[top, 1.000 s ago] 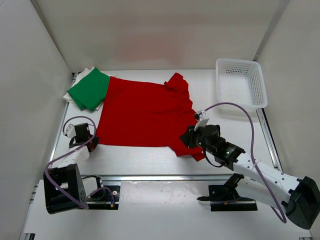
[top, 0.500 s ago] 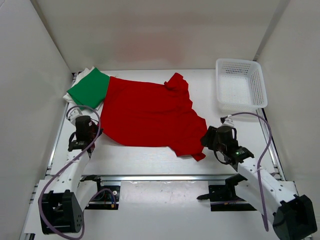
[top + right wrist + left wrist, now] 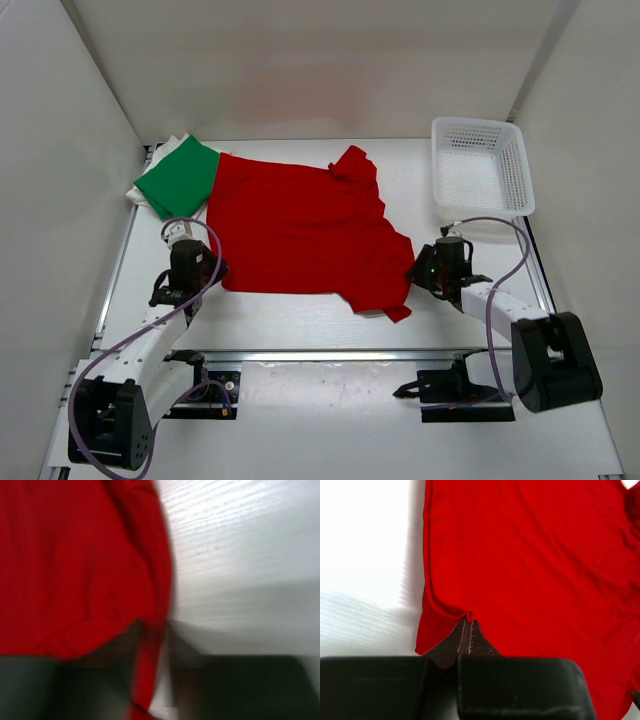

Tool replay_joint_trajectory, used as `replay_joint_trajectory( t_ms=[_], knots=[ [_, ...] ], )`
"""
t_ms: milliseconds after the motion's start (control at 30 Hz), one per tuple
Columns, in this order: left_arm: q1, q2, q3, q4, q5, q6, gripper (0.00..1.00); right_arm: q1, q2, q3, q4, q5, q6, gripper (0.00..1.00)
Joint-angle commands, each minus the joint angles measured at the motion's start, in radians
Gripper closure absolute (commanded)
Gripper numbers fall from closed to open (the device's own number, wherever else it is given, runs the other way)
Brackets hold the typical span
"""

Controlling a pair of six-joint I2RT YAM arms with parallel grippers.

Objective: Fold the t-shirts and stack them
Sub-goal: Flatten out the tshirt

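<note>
The red t-shirt (image 3: 300, 228) lies spread flat mid-table. My left gripper (image 3: 206, 268) sits at its near left corner, shut on the hem (image 3: 468, 616), as the left wrist view shows. My right gripper (image 3: 424, 268) is at the shirt's right edge, beside the near sleeve. In the blurred right wrist view its fingers (image 3: 134, 632) stand apart with the red edge (image 3: 150, 650) running between them and table showing in the gap. A folded green t-shirt (image 3: 180, 178) rests on the white t-shirt (image 3: 141, 190) at the back left, touching the red one.
A white lattice basket (image 3: 480, 165) stands at the back right, just beyond my right arm. White walls close in the table on three sides. Metal rails run along the near edge by the arm bases.
My right arm swung off the near sleeve to the shirt's right edge and dropped low there. My left gripper carried the near left corner to the right, narrowing the shirt.
</note>
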Motion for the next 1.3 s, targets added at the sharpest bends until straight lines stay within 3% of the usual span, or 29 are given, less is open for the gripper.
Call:
replay_joint_trajectory(
  t_ms=[0, 33, 67, 333, 433, 533, 667, 767, 867, 933, 1033, 1267],
  knots=[
    [0.011, 0.002, -0.020, 0.074, 0.042, -0.028, 1.00, -0.028, 0.078, 0.086, 0.093, -0.098, -0.011, 0.90],
    [0.027, 0.003, -0.023, 0.068, 0.048, -0.032, 1.00, -0.022, 0.086, 0.104, 0.081, -0.077, -0.009, 0.99],
    [0.049, 0.010, -0.020, 0.081, 0.054, -0.034, 1.00, -0.010, 0.089, 0.149, 0.061, -0.026, -0.029, 1.00],
    [0.193, 0.054, 0.040, 0.150, 0.086, -0.084, 1.00, 0.047, 0.055, 0.465, -0.095, 0.207, -0.115, 1.00],
    [0.228, 0.068, 0.061, 0.152, 0.083, -0.081, 1.00, 0.070, 0.086, 0.461, -0.137, 0.247, -0.130, 0.99],
    [0.235, 0.076, 0.066, 0.161, 0.098, -0.074, 1.00, 0.030, 0.086, 0.396, -0.079, 0.224, -0.115, 0.83],
    [0.245, 0.109, 0.058, 0.186, 0.117, -0.094, 1.00, -0.025, 0.080, 0.393, -0.070, 0.190, -0.099, 0.48],
    [0.247, 0.128, 0.072, 0.204, 0.122, -0.104, 1.00, -0.013, 0.057, 0.370, -0.050, 0.207, -0.103, 0.45],
    [0.245, 0.146, 0.094, 0.212, 0.137, -0.109, 1.00, -0.025, 0.065, 0.340, -0.033, 0.169, -0.086, 0.64],
    [0.235, 0.146, 0.089, 0.209, 0.132, -0.101, 1.00, -0.018, 0.086, 0.306, -0.031, 0.155, -0.077, 0.62],
    [0.230, 0.142, 0.078, 0.221, 0.148, -0.110, 1.00, -0.024, 0.123, 0.267, -0.033, 0.140, -0.073, 0.48],
    [0.225, 0.154, 0.068, 0.238, 0.154, -0.115, 1.00, -0.087, 0.242, 0.270, 0.030, -0.018, -0.078, 0.47]
  ],
)
